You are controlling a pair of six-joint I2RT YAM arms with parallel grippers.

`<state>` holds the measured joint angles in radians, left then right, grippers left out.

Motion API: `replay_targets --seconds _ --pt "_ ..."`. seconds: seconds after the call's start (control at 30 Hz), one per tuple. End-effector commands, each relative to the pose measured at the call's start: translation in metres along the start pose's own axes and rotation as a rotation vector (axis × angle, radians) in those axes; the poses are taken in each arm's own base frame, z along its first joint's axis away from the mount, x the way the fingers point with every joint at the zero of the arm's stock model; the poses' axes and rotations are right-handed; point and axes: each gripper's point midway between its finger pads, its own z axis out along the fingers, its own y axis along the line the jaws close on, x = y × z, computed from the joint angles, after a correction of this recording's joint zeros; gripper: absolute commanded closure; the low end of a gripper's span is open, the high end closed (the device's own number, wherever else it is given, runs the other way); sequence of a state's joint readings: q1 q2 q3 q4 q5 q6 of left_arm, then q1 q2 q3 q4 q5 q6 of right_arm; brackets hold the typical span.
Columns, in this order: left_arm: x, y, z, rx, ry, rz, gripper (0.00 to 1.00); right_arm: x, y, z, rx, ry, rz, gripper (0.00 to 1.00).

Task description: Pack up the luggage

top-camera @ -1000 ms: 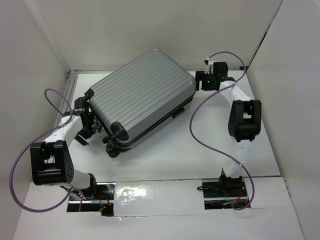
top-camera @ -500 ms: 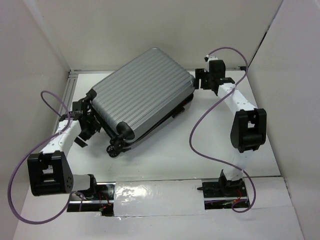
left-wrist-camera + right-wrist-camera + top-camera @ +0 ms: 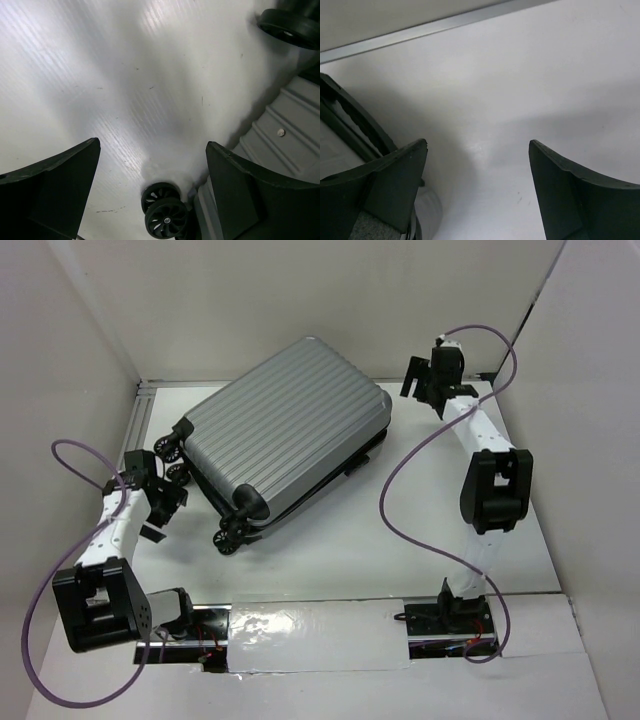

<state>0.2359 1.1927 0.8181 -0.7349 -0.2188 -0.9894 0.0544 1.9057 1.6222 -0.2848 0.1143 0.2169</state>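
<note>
At the rear centre of the table (image 3: 330, 540), the luggage (image 3: 285, 425) lies closed on its side, set diagonally, wheels (image 3: 232, 535) toward the near left. Since one second ago, the left gripper (image 3: 160, 498) has backed off from the wheel end and now stands clear to the left; its fingers are spread wide over bare table, holding nothing. The right gripper (image 3: 415, 380) has withdrawn from the far right corner; its fingers are likewise apart and empty, with what appears to be the case's dark edge just beside one finger.
</note>
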Motion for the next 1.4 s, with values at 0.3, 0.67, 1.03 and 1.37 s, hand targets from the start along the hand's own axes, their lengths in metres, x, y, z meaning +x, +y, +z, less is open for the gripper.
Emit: replay_targets --seconds 0.3,0.67,1.03,1.37 --pt "-0.013 -0.05 0.045 -0.016 0.009 0.012 0.02 0.022 0.087 0.048 -0.421 0.061 -0.124 0.13" --pt "0.009 -0.096 0.078 0.016 0.077 0.114 0.03 0.091 0.093 -0.018 -0.466 0.075 -0.107 0.17" --pt "-0.003 -0.257 0.092 0.256 0.005 0.407 0.03 0.137 0.105 -0.126 -0.524 0.063 -0.055 0.25" --pt "-0.089 -0.334 0.082 0.264 -0.216 0.487 0.0 0.122 0.052 -0.212 -0.299 -0.076 0.003 0.2"
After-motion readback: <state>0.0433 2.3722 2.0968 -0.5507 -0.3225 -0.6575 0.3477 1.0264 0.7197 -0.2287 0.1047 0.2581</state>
